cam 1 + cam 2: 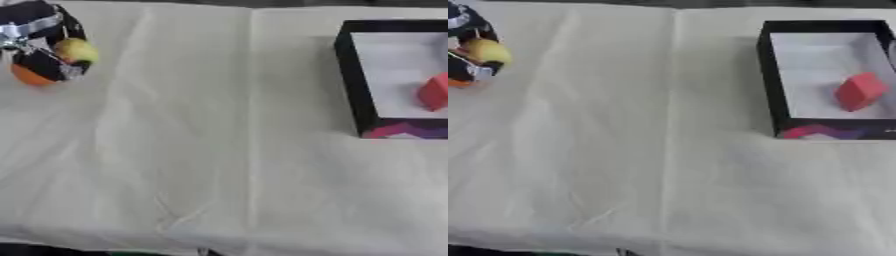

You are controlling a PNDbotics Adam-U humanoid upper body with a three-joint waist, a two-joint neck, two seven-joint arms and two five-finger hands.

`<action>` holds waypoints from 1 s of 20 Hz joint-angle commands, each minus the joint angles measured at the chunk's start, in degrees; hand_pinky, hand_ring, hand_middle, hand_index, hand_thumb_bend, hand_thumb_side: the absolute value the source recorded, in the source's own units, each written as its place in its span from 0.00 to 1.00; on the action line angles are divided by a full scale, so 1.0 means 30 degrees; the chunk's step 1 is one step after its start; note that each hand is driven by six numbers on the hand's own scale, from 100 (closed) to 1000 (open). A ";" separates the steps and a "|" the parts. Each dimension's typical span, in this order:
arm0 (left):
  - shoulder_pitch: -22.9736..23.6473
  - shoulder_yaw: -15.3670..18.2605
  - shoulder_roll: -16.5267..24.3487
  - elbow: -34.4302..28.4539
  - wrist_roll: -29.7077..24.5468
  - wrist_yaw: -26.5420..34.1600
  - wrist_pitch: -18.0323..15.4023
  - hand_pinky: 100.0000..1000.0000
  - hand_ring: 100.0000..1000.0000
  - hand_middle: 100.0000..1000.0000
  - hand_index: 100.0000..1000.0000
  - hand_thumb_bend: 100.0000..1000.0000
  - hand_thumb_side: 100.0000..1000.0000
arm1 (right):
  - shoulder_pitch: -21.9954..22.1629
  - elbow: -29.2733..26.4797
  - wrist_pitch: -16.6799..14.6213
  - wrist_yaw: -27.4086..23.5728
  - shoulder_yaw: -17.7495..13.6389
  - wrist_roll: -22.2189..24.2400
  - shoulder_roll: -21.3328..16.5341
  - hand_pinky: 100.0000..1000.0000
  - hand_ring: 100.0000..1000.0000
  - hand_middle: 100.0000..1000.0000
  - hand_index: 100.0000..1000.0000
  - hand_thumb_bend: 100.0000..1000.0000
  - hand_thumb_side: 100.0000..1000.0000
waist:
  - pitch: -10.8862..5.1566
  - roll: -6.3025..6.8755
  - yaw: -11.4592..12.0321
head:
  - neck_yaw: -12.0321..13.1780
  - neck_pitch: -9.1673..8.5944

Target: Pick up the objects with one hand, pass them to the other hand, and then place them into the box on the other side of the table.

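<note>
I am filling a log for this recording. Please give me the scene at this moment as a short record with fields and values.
surface: table under a white cloth
left hand: far left, fingers curled round a yellow pear
beneath left hand: orange round object, partly hidden
box: black-walled, white floor, far right
box contents: red block, tilted
right hand: not visible
transfer: not yet done

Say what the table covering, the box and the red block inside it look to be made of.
Table covering: cloth, off-white and matte; creases and fold lines run across it. Box: probably cardboard, with thin, straight black walls, a white inside and a printed pink-and-purple front. Red block: matte with flat faces; foam, wood or plastic, I cannot tell which.
</note>
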 commanded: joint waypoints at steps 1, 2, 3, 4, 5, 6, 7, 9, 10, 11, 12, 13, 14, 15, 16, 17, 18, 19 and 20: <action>0.0110 0.0349 -0.0617 -0.1150 0.1671 -0.0196 0.0542 0.48 0.32 0.30 0.43 0.03 0.00 | -0.0740 -0.0766 0.0164 0.0188 0.0417 0.0784 0.0026 0.87 0.76 0.72 0.91 0.00 0.21 | -0.0493 -0.0023 0.0051 | -0.0129 -0.0120; 0.0284 0.0357 -0.1062 -0.1294 0.2201 -0.0290 0.0621 0.48 0.31 0.30 0.43 0.01 0.00 | -0.1027 -0.0982 0.0289 0.0261 0.0708 0.1219 0.0242 0.87 0.76 0.72 0.91 0.02 0.20 | -0.0500 -0.0057 0.0069 | -0.0202 -0.0118; 0.0428 0.0365 -0.1449 -0.1406 0.2741 -0.0422 0.0676 0.48 0.31 0.30 0.43 0.01 0.00 | -0.1286 -0.1163 0.0472 0.0392 0.0969 0.1671 0.0438 0.87 0.76 0.72 0.91 0.03 0.20 | -0.0506 -0.0087 0.0079 | -0.0265 -0.0110; 0.0556 0.0398 -0.1880 -0.1523 0.3298 -0.0580 0.0692 0.48 0.31 0.30 0.43 0.00 0.00 | -0.1568 -0.1339 0.0735 0.0551 0.1315 0.2240 0.0627 0.87 0.77 0.72 0.92 0.06 0.21 | -0.0512 -0.0131 0.0099 | -0.0356 -0.0116; 0.0665 0.0427 -0.2251 -0.1604 0.3832 -0.0760 0.0685 0.48 0.31 0.30 0.44 0.00 0.00 | -0.1837 -0.1491 0.1033 0.0720 0.1653 0.2857 0.0804 0.87 0.77 0.73 0.92 0.06 0.21 | -0.0520 -0.0172 0.0105 | -0.0426 -0.0122; 0.0743 0.0448 -0.2637 -0.1695 0.4357 -0.0957 0.0626 0.48 0.30 0.30 0.43 0.00 0.00 | -0.2140 -0.1629 0.1353 0.0882 0.2084 0.3563 0.0982 0.87 0.77 0.74 0.93 0.08 0.23 | -0.0532 -0.0233 0.0117 | -0.0521 -0.0136; 0.0829 0.0467 -0.3026 -0.1769 0.4870 -0.1167 0.0532 0.48 0.30 0.30 0.43 0.00 0.00 | -0.2474 -0.1741 0.1697 0.1069 0.2545 0.4338 0.1183 0.87 0.78 0.74 0.93 0.09 0.24 | -0.0543 -0.0289 0.0124 | -0.0608 -0.0163; 0.0975 0.0480 -0.3642 -0.1850 0.5682 -0.1494 0.0269 0.47 0.30 0.29 0.43 0.00 0.00 | -0.3069 -0.1851 0.2234 0.1458 0.3264 0.5651 0.1592 0.87 0.78 0.75 0.93 0.09 0.25 | -0.0558 -0.0368 0.0141 | -0.0731 -0.0214; 0.1048 0.0502 -0.3911 -0.1868 0.6069 -0.1580 0.0114 0.48 0.30 0.29 0.43 0.00 0.00 | -0.3353 -0.1870 0.2479 0.1649 0.3625 0.6289 0.1802 0.87 0.78 0.75 0.93 0.10 0.25 | -0.0568 -0.0401 0.0144 | -0.0784 -0.0219; 0.1116 0.0523 -0.4147 -0.1883 0.6517 -0.1743 -0.0067 0.47 0.30 0.29 0.43 0.00 0.00 | -0.3676 -0.1879 0.2766 0.1825 0.4047 0.6992 0.2034 0.87 0.78 0.76 0.94 0.11 0.26 | -0.0586 -0.0447 0.0139 | -0.0838 -0.0210; 0.1188 0.0550 -0.4373 -0.1872 0.6986 -0.1962 -0.0245 0.47 0.30 0.29 0.44 0.00 0.00 | -0.4014 -0.1883 0.3074 0.1987 0.4466 0.7687 0.2266 0.87 0.79 0.77 0.94 0.13 0.27 | -0.0605 -0.0494 0.0124 | -0.0897 -0.0199; 0.1260 0.0581 -0.4622 -0.1828 0.7479 -0.2197 -0.0429 0.47 0.30 0.29 0.44 0.00 0.00 | -0.4395 -0.1885 0.3401 0.2177 0.4918 0.8440 0.2498 0.87 0.79 0.77 0.94 0.15 0.27 | -0.0628 -0.0547 0.0110 | -0.0977 -0.0184; 0.1318 0.0600 -0.4834 -0.1771 0.7950 -0.2443 -0.0623 0.47 0.30 0.29 0.44 0.00 0.00 | -0.4728 -0.1886 0.3715 0.2421 0.5297 0.9166 0.2698 0.87 0.80 0.78 0.95 0.17 0.27 | -0.0649 -0.0591 0.0092 | -0.1039 -0.0165; 0.1370 0.0614 -0.5049 -0.1742 0.8441 -0.2733 -0.0858 0.47 0.30 0.29 0.44 0.00 0.00 | -0.5052 -0.1887 0.4040 0.2686 0.5668 0.9904 0.2914 0.87 0.80 0.78 0.95 0.19 0.27 | -0.0671 -0.0645 0.0077 | -0.1117 -0.0152; 0.1429 0.0625 -0.5237 -0.1717 0.8896 -0.3016 -0.1090 0.48 0.30 0.29 0.44 0.00 0.00 | -0.5341 -0.1887 0.4342 0.2966 0.5983 1.0583 0.3114 0.87 0.81 0.79 0.95 0.21 0.27 | -0.0687 -0.0693 0.0061 | -0.1189 -0.0148; 0.1483 0.0620 -0.5394 -0.1711 0.9317 -0.3279 -0.1332 0.48 0.30 0.30 0.44 0.00 0.00 | -0.5589 -0.1887 0.4584 0.3275 0.6244 1.1229 0.3291 0.87 0.81 0.80 0.96 0.23 0.27 | -0.0700 -0.0734 0.0050 | -0.1257 -0.0140; 0.1557 0.0606 -0.5529 -0.1761 0.9754 -0.3487 -0.1608 0.48 0.30 0.30 0.44 0.00 0.00 | -0.5824 -0.1887 0.4778 0.3620 0.6510 1.1890 0.3459 0.87 0.82 0.80 0.96 0.23 0.27 | -0.0712 -0.0767 0.0036 | -0.1321 -0.0127; 0.1621 0.0576 -0.5627 -0.1854 1.0166 -0.3597 -0.1904 0.48 0.31 0.30 0.44 0.00 0.00 | -0.6012 -0.1872 0.4942 0.3931 0.6741 1.2480 0.3599 0.87 0.82 0.80 0.96 0.25 0.27 | -0.0724 -0.0791 0.0024 | -0.1390 -0.0111; 0.1691 0.0519 -0.5709 -0.1975 1.0586 -0.3602 -0.2306 0.48 0.31 0.30 0.44 0.00 0.00 | -0.6206 -0.1812 0.5104 0.4222 0.6986 1.3074 0.3743 0.87 0.82 0.80 0.96 0.26 0.27 | -0.0736 -0.0808 0.0016 | -0.1473 -0.0081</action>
